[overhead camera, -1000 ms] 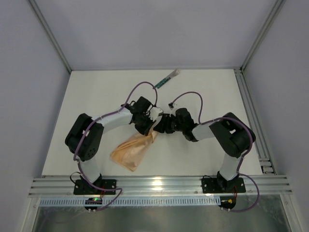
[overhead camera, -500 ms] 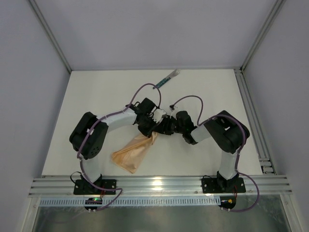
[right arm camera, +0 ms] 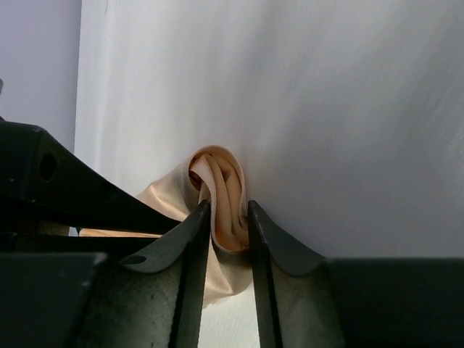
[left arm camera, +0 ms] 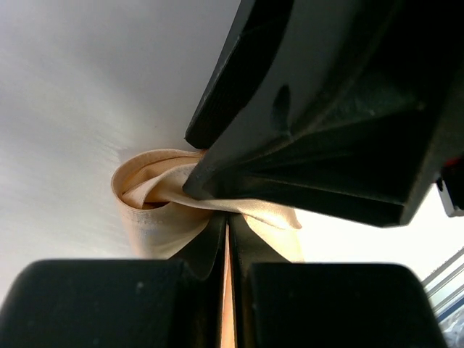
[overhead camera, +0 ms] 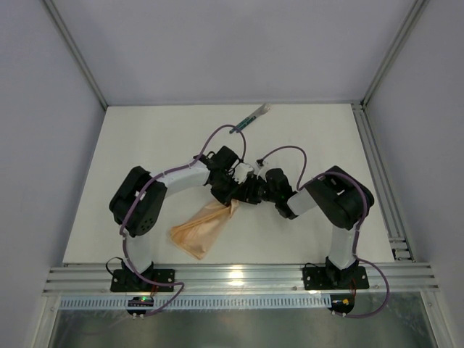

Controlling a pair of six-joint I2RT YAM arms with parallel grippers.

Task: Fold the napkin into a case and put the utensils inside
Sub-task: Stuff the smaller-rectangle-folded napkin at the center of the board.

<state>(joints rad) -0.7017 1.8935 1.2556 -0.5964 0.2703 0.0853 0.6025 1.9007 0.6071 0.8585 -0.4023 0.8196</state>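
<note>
The peach-tan napkin [overhead camera: 202, 228] is bunched, one end lifted to where my two grippers meet and the rest trailing down-left on the white table. My left gripper [overhead camera: 230, 191] is shut on a thin edge of the napkin [left arm camera: 148, 210], with cloth showing between its pressed jaws [left arm camera: 227, 222]. Facing it, my right gripper [overhead camera: 246, 193] is part open around a rolled fold of the napkin [right arm camera: 221, 181], which fills the gap between its fingertips [right arm camera: 228, 212]. The utensils [overhead camera: 251, 117], with green handles and pale ends, lie together at the far middle of the table. No folded case shows.
Aluminium rails run along the table's right edge [overhead camera: 378, 170] and near edge [overhead camera: 239, 277]. Grey walls close in the left, far and right sides. Purple cables [overhead camera: 283, 151] loop above both wrists.
My right gripper has partly closed on the napkin fold. Both wrists have drawn slightly together, and the napkin's upper end has shifted a little to the right.
</note>
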